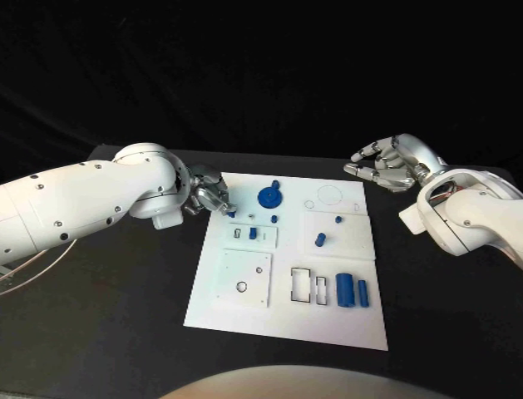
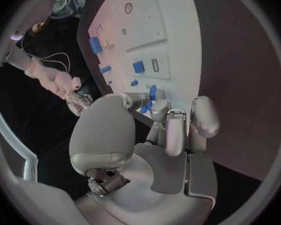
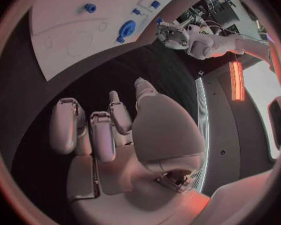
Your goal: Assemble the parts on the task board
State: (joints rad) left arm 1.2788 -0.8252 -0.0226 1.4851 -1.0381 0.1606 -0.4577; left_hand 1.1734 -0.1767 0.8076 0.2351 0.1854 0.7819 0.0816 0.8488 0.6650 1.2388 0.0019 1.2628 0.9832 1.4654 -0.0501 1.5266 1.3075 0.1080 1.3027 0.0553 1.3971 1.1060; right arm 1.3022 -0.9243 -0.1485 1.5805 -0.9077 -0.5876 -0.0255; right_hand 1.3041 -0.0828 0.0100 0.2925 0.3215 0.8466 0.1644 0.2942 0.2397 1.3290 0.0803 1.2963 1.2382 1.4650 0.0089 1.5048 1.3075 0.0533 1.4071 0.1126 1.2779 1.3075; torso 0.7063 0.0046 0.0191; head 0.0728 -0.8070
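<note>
Centrally, the task board [image 1: 288, 316] was laid on the black table [image 1: 93, 332], with a blue disc [image 1: 271, 197] near its far edge and two blue cylinders [image 1: 347, 290] nearer. A small blue part [image 2: 152, 93], partly hidden, was pinched at the board's edge by the left hand [image 1: 209, 196]. The right hand [image 1: 387, 164] was kept beyond the far corner, fingers curled, nothing held.

left hand [image 1: 209, 196] fingers curled, right hand [image 1: 387, 164] curled
</note>
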